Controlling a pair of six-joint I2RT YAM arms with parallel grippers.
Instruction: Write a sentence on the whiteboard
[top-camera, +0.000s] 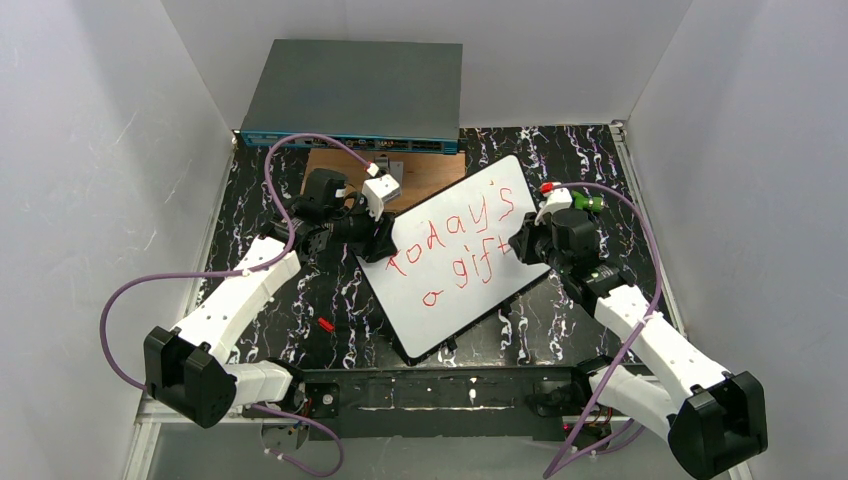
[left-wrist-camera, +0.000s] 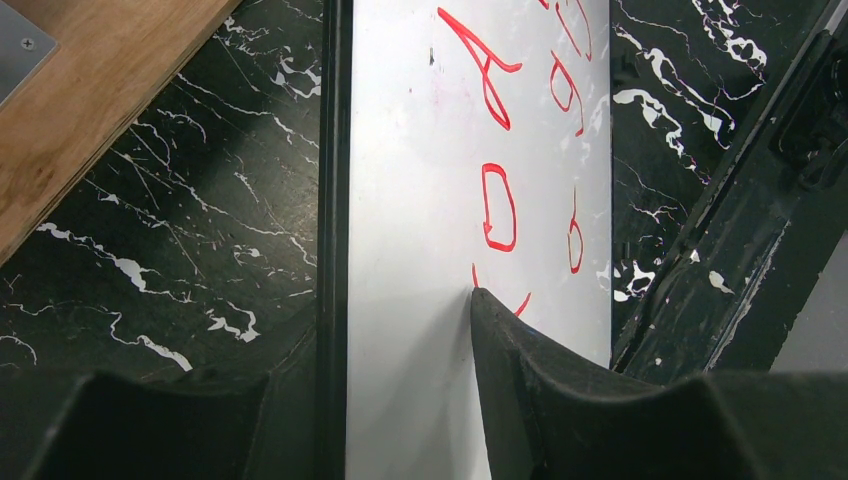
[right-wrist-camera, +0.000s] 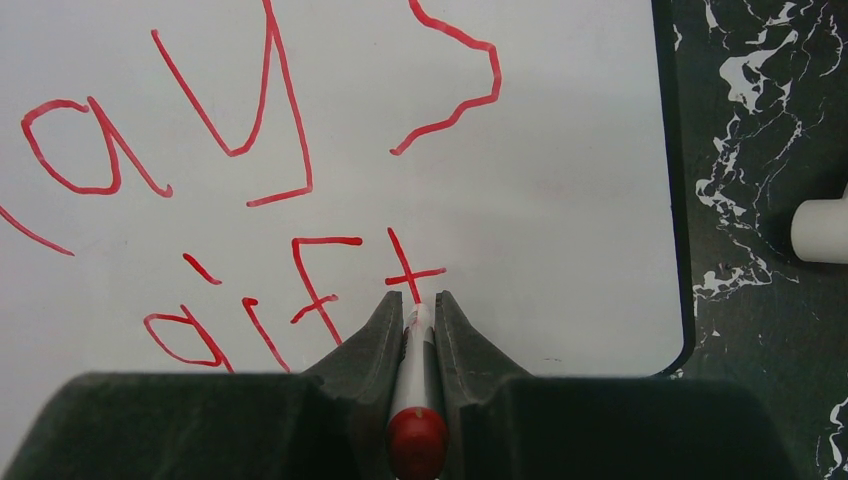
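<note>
The whiteboard (top-camera: 450, 295) lies slanted on the black marble table, with "today's a gift" on it in red. My left gripper (top-camera: 385, 240) is shut on its upper left edge. In the left wrist view one finger (left-wrist-camera: 520, 370) presses on the white face (left-wrist-camera: 420, 200) and the other sits beneath the black rim, so the gripper (left-wrist-camera: 390, 325) clamps the board. At the board's right side my right gripper (top-camera: 522, 245) is shut on a red marker (right-wrist-camera: 412, 370). That gripper (right-wrist-camera: 413, 300) has the marker tip at the foot of the "t" on the whiteboard (right-wrist-camera: 560, 190).
A grey network switch (top-camera: 355, 95) stands at the back, with a brown wooden plate (top-camera: 335, 165) in front of it. A small red piece (top-camera: 326, 324) lies on the table left of the board. White and green items (top-camera: 572, 200) sit behind the right gripper. White walls enclose the table.
</note>
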